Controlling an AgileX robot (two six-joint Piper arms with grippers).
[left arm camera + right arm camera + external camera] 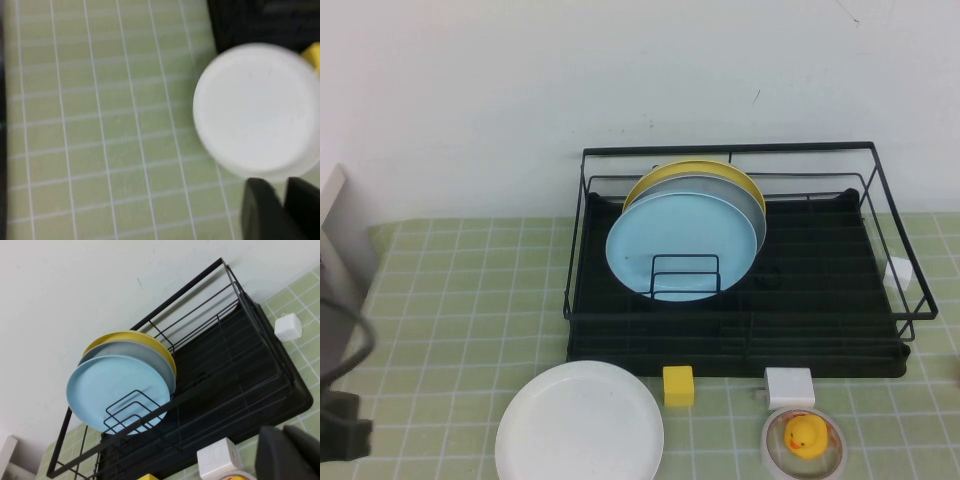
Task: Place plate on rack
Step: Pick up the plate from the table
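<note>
The white plate [580, 425] lies flat on the green checked mat in front of the rack's left end. It also shows in the left wrist view [257, 110]. The black wire rack [880, 190] stands behind it and holds a light blue plate [682, 245], a grey plate [745, 200] and a yellow plate [665, 175] upright at its left. My left gripper [286, 187] is opening and empty, hovering high over the mat, well left of the white plate. My right gripper [285, 432] is shut and empty, in front of the rack [240, 375]; it is out of the high view.
A yellow cube [678, 386] and a white cube [789, 386] sit against the rack's front edge. A yellow rubber duck [805, 436] sits in a round dish at front right. A small white block [898, 272] lies right of the rack. Part of my left arm [342, 425] shows at far left.
</note>
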